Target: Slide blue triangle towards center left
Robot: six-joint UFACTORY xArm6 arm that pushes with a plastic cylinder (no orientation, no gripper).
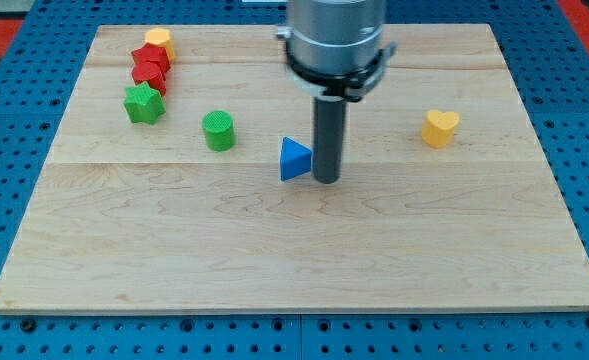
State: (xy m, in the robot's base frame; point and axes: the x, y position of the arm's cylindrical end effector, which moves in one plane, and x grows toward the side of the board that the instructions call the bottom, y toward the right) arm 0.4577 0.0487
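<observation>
Seven blocks on one wooden board [294, 270]; no containers present. Nearest: blue triangle [294, 160], about board centre, with my tip [326, 181] just beside its right edge, seemingly touching. No pincer fitted; a plain rod, holding nothing. Advised: push steadily toward the view's left, staying behind the block's middle so it does not spin off, passing below the green cylinder [218, 131]. Farther: yellow heart [439, 128] right; green star [144, 103], two red blocks [150, 68], yellow block [158, 40] top left.

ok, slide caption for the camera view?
My tip sits against the blue triangle's right side, poised to push it left.
</observation>
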